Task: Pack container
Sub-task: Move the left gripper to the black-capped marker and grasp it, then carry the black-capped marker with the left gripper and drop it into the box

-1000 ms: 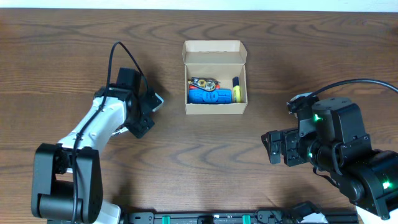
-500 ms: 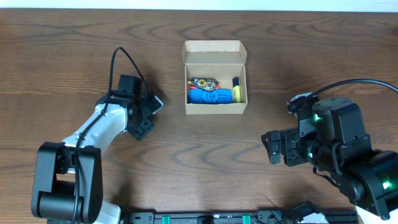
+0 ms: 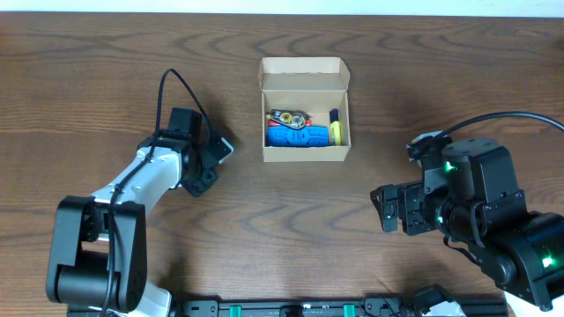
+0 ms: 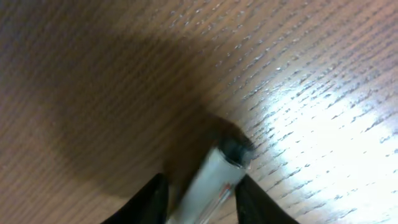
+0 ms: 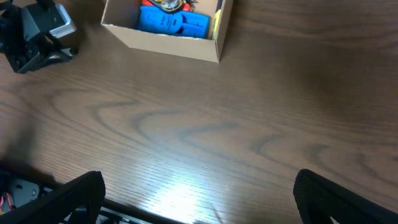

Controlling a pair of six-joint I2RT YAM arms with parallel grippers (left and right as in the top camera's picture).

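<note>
The container [image 3: 304, 67], a tan cardboard box with its lid open, sits at the table's far middle; its front wall [image 5: 168, 38] also shows in the right wrist view. It holds a blue item [image 3: 298, 136], a yellow one [image 3: 335, 130] and small bits. My left gripper [image 3: 201, 169] is down on the table left of the box. In its wrist view the left gripper [image 4: 202, 186] has its jaws closing on a clear, silvery pen [image 4: 221, 165], whose dark tip touches the wood. My right gripper [image 5: 199, 199] hangs wide open over bare wood, right of the box.
The left arm's black cable [image 3: 167, 88] loops above its wrist. The right arm's bulky body [image 3: 480, 220] fills the near right corner. A dark rail [image 3: 291, 310] runs along the table's front edge.
The left gripper has moved slightly down and its jaws have narrowed onto the pen. The right arm and the box have not moved.
</note>
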